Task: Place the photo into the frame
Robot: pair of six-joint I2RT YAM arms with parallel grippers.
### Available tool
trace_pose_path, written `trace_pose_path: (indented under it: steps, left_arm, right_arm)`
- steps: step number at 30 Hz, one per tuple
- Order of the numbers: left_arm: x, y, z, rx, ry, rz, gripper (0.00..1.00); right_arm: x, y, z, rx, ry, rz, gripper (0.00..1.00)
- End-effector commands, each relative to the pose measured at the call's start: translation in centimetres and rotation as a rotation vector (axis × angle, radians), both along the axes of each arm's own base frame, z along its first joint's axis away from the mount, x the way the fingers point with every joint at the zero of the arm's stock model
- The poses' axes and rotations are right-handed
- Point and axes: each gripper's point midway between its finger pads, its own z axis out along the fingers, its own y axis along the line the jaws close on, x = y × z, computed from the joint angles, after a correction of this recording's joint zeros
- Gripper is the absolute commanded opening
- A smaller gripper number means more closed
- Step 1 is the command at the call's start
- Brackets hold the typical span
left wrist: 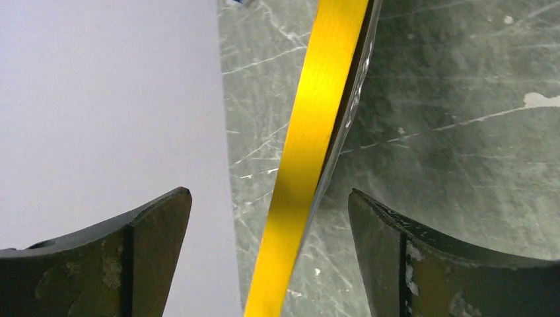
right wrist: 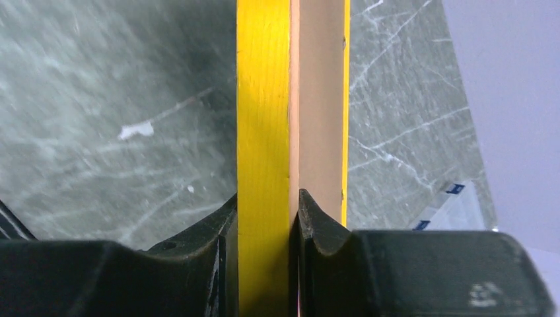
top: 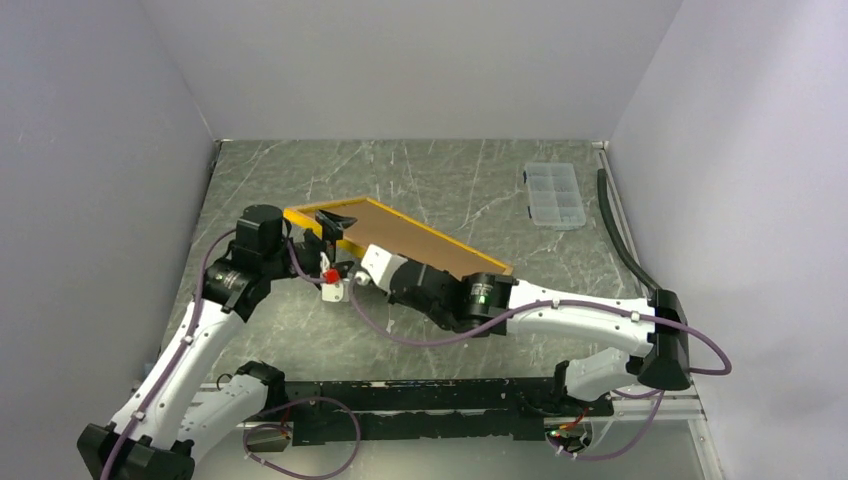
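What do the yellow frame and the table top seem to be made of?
The frame: probably wood, painted satin yellow; faint grain lines show along its edge. Its brown back: matte, perhaps fibreboard or card. The table top: grey-green, white-veined, marble-look; real stone or laminate cannot be told.

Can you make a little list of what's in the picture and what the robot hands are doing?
held: big yellow-rimmed picture frame, brown back up, tilted
right fingers: shut on the frame's edge
left fingers: open, frame's rim between them, not touching
photo: not in view
far right: clear plastic compartment box on grey marbled table
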Motion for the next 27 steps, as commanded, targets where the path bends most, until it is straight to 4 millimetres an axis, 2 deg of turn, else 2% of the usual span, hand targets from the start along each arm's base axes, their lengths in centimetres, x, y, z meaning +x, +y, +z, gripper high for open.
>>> trace_pose_path:
  steps: [1, 3, 7, 10, 15, 18, 21, 24, 27]
  left_arm:
    - [-1.0, 0.7, 4.1, -0.07, 0.018, 0.071, 0.94]
    - [-1.0, 1.3, 5.7, -0.101, 0.014, 0.116, 0.94]
    - [-0.4, 2.7, 9.1, -0.184, 0.068, 0.237, 0.94]
    - [0.8, 3.8, 10.6, -0.243, 0.16, 0.326, 0.94]
    - [4.1, 6.0, 11.0, -0.325, 0.368, 0.464, 0.94]
    - [6.0, 7.0, 9.7, -0.345, 0.472, 0.508, 0.94]
    - [7.4, 7.6, 7.9, -0.352, 0.577, 0.529, 0.94]
    - [9.2, 8.0, 6.2, -0.379, 0.661, 0.55, 0.94]
    - [10.6, 7.7, 3.6, -0.38, 0.752, 0.548, 0.94]
  right_arm:
    - [0.3, 3.5, 6.2, 0.27, 0.092, -0.016, 0.16]
    - [1.3, 4.2, 8.1, 0.338, 0.159, -0.031, 0.17]
    - [2.5, 5.3, 10.4, 0.454, 0.375, -0.027, 0.18]
    - [5.1, 5.0, 10.8, 0.512, 0.493, -0.076, 0.19]
    - [11.7, 2.6, 9.5, 0.621, 0.664, -0.205, 0.19]
    - [15.3, 0.6, 9.4, 0.7, 0.722, -0.258, 0.19]
    - [19.4, -3.1, 9.1, 0.786, 0.759, -0.345, 0.21]
    - [22.1, -6.4, 8.3, 0.85, 0.801, -0.414, 0.22]
    - [23.8, -9.2, 6.6, 0.918, 0.845, -0.475, 0.22]
